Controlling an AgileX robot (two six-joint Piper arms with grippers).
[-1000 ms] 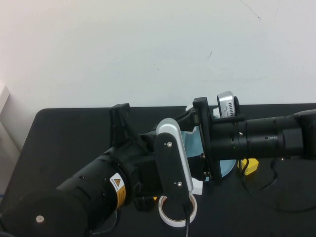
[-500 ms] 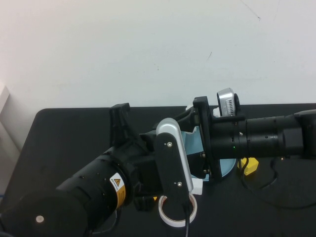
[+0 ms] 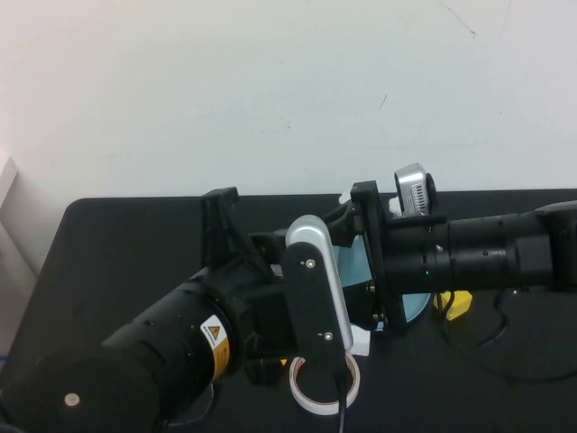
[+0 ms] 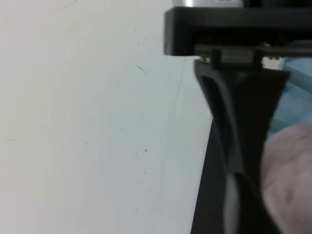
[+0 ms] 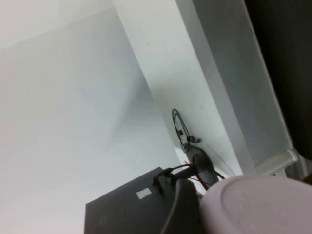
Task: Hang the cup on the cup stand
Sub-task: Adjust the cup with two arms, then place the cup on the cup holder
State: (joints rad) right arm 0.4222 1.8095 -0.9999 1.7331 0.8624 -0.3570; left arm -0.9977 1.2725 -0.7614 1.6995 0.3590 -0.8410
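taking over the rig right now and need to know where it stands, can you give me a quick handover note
Left claw: over the middle of the table, right beside the cup; a grip cannot be confirmed.
Right claw: reaching in from the right above the cup stand; the cup's flat end sits close against its wrist camera.
Things: the stand is mid-table under both arms, with only parts of its blue base showing; the cup is hidden in the high view.
Done: the cup is up between the claws, at the stand.
Left: seat the cup on a post and confirm it, since the posts are hidden, then clear both arms.
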